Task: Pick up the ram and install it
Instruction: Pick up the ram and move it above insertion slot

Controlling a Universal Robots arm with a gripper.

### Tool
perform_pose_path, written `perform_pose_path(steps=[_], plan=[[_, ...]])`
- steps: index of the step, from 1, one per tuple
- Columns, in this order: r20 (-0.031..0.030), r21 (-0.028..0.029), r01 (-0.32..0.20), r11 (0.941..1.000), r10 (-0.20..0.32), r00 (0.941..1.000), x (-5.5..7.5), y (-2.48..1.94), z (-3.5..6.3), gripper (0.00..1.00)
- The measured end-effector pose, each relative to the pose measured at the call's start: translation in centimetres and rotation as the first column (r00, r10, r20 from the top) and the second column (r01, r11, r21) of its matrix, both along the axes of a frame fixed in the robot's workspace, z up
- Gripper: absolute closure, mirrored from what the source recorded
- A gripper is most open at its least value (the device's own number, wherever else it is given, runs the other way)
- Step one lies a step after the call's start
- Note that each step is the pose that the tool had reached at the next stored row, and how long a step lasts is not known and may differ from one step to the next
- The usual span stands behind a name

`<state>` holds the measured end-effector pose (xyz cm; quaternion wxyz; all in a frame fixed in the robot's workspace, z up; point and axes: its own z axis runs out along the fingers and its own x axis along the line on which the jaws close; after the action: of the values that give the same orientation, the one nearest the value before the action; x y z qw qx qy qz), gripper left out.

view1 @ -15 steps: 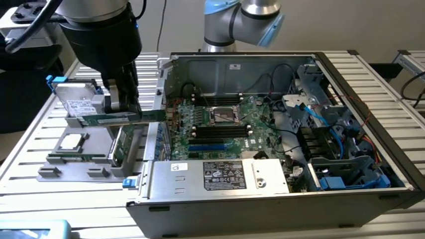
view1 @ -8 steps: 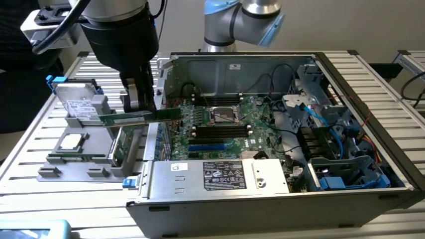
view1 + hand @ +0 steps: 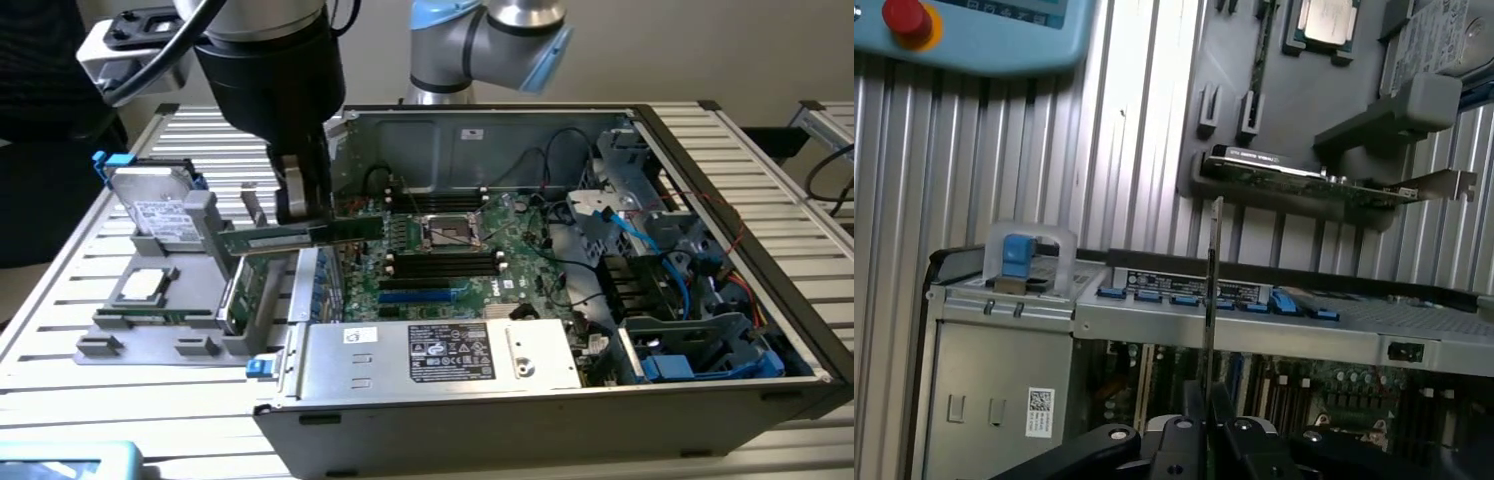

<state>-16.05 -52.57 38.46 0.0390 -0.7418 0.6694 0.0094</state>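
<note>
1. Holding the ram [image 3: 354, 232] by its long edge, our gripper [image 3: 304, 212] has its jaws pinched narrow on it.
2. We judge pickup done: the stick hangs clear of the grey holder [image 3: 147, 335], over the computer case [image 3: 534, 420] wall on the exterior view's left.
3. Installing is not yet done; the memory slots [image 3: 441, 265] lie further right.

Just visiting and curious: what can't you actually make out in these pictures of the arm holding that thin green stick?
- Long, thin green ram stick: wrist view sees it edge-on, faces hidden.
- Its gripped part: exterior view, covered by the black gripper.
- White label on the silver metal box: exterior view, print too small.
</note>
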Motion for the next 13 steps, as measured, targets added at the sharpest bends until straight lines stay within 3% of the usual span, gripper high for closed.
perform_pose_path(steps=[6, 13], plan=[[0.0000, -0.0215, 0.000, 0.9998, 0.000, 1.0000, 1.7, 0.04, 0.05, 0.86], [-0.0004, -0.0299, 0.000, 0.9996, 0.000, 1.0000, 3.9, 0.07, 0.11, 0.86]])
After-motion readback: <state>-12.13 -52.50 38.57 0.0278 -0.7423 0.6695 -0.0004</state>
